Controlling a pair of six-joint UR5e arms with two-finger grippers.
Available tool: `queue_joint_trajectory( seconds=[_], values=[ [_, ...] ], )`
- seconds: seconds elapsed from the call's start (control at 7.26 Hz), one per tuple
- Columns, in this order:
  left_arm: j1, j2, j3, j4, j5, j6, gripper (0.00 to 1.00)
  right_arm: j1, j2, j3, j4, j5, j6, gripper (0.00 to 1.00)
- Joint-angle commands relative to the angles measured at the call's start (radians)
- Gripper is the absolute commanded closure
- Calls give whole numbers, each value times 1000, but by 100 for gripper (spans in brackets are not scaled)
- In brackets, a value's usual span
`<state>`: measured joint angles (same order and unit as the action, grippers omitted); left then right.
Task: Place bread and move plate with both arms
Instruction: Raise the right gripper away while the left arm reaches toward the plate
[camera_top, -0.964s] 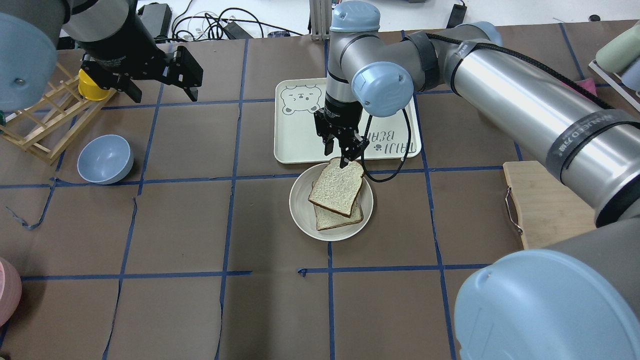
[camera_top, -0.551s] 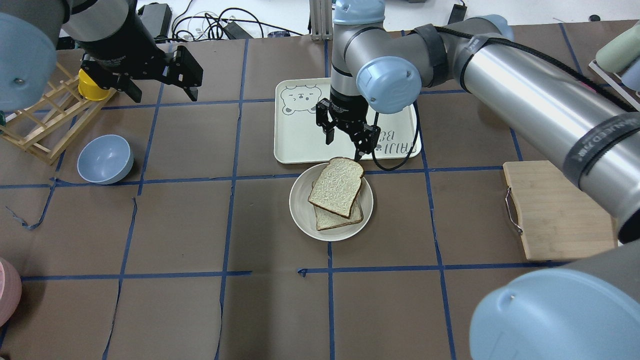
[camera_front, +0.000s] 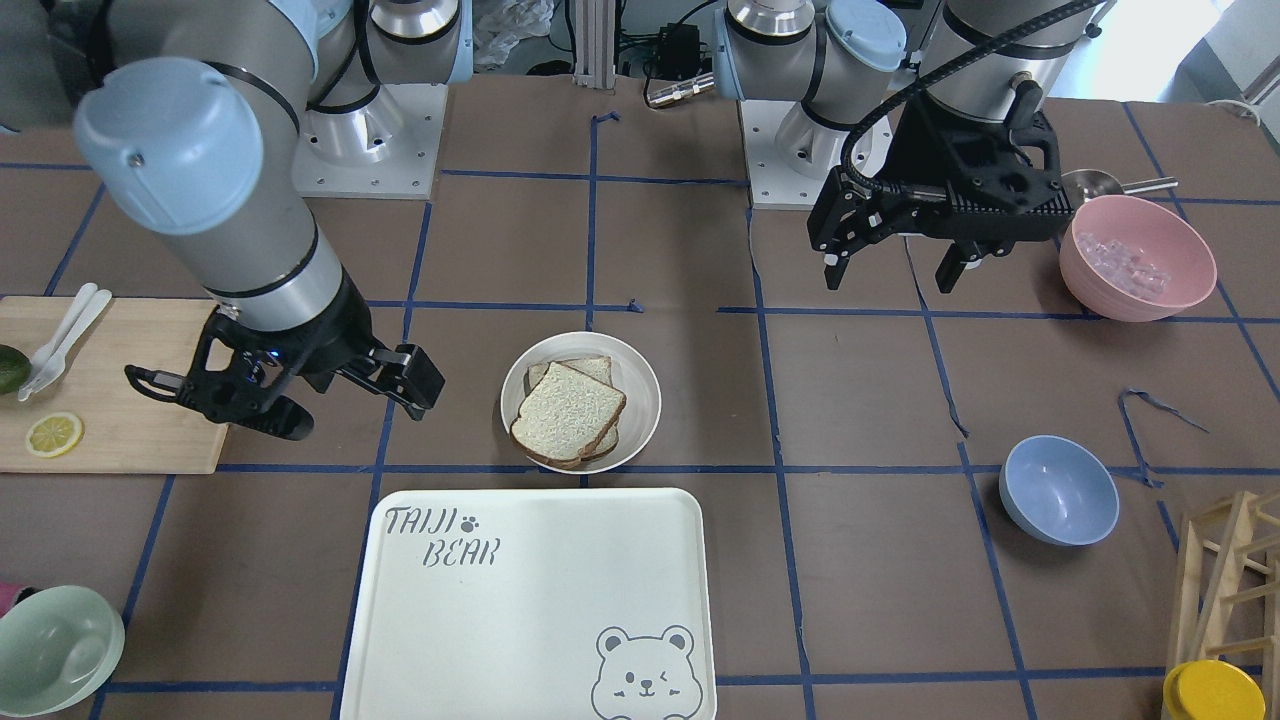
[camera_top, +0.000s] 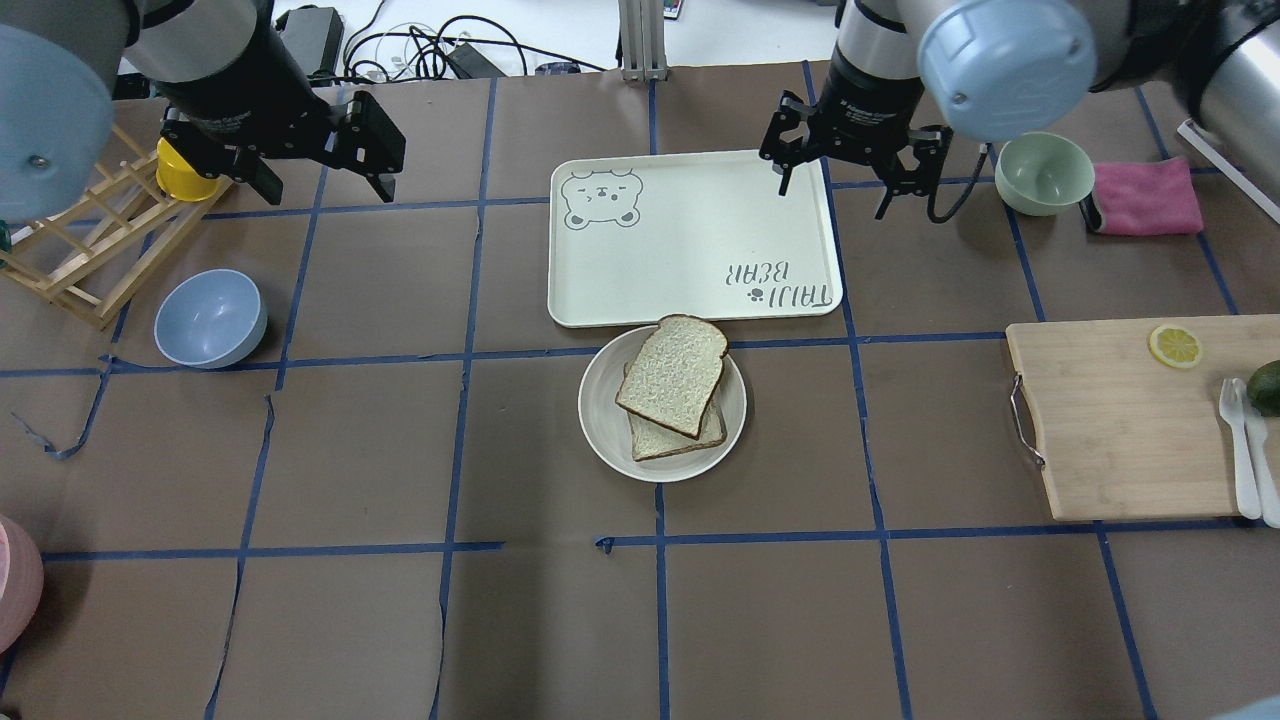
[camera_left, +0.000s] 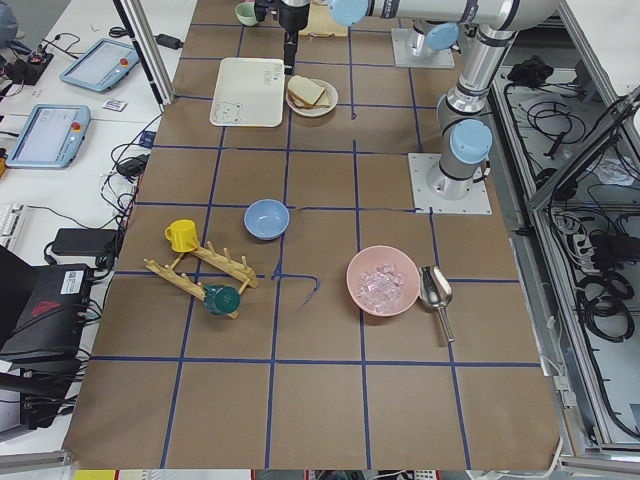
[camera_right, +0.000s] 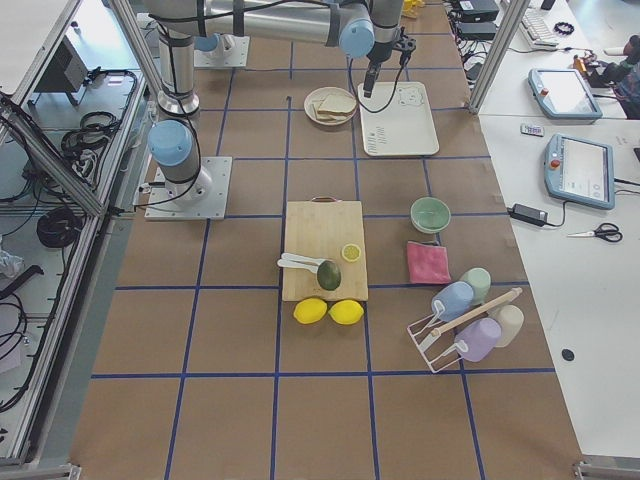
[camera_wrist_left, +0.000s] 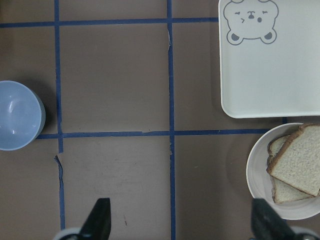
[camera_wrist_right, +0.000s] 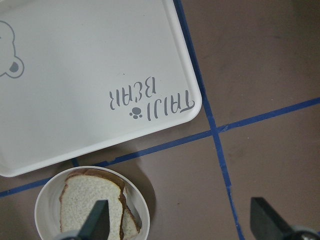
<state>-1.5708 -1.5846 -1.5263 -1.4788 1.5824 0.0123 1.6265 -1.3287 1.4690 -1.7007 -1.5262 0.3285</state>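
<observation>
Bread is on the plate. It lies skewed across a second slice, with its domed end up at the plate rim on the tray side. Nothing is touching either slice.

The plate sits on the table just beside the tray's long edge nearest the robot, near the middle of that edge. The front view shows a narrow gap between the plate rim and the tray edge.

Right gripper: jaws spread wide, empty. From overhead it hangs above the tray's short edge at the lettered end, near the far corner and clear of the surface. Its wrist camera looks down on the tray's lettered corner, with the plate and bread at the bottom of the frame.

Left gripper: jaws wide, empty. It is well apart from the tray, out past the bear-face end, and raised off the table.

The blue bowl is also beyond the bear-face end, nearer the robot. The green bowl is past the tray's lettered end, near the right gripper but not touching it.
</observation>
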Motion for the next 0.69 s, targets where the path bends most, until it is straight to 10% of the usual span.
queue_joint_trajectory(
  seconds=[0.0, 0.55],
  values=[
    [0, 0, 0, 0, 2, 0, 0, -22, -84, 22, 13, -41, -141, 0],
    [-2, -26, -47, 11, -5, -27, 0, -28, -125, 25, 110, -40, -189, 0]
  ],
)
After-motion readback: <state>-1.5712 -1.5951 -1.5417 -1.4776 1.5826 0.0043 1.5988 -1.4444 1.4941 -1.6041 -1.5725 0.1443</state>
